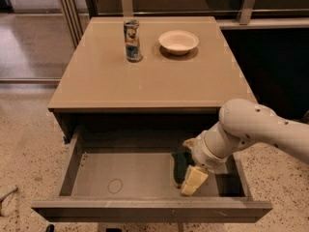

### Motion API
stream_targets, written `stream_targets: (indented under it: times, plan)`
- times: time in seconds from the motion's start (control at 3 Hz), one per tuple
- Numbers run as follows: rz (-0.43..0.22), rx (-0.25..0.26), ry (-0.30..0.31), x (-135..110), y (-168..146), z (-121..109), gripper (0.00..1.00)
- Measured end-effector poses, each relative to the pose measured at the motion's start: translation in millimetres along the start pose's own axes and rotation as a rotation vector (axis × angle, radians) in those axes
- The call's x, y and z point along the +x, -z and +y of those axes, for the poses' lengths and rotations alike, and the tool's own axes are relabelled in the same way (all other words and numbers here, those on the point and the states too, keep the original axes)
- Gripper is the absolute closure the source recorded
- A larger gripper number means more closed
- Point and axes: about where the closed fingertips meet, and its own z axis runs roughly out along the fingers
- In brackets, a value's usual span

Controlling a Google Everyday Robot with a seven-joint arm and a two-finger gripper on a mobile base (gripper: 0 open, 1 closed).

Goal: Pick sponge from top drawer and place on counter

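**Sponge (pixel 178 170) grab inside the top drawer (pixel 145 210): grip open**

Sponge sits at the drawer's right side, near its front panel. My pincer (pixel 189 164) is down in the drawer, right at the sponge; it is open, not clamped on it. The arm (pixel 260 129) comes in over the drawer's right wall, wrist bent downward. My call: close for a firm squeeze, lift straight up clear of the drawer, then move to the desk (pixel 154 81) above it.

Glossy tan counter (pixel 145 83), matt grey top drawer (pixel 130 173) around the jaws.

Can (pixel 132 40) beside white bowl (pixel 178 41)
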Motion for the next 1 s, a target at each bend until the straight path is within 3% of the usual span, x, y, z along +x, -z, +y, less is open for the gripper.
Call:
stream_targets:
  times: [1.0]
  plan:
    - [0.057, -0.038, -0.007, 14.1, -43.5, -8.0, 0.12]
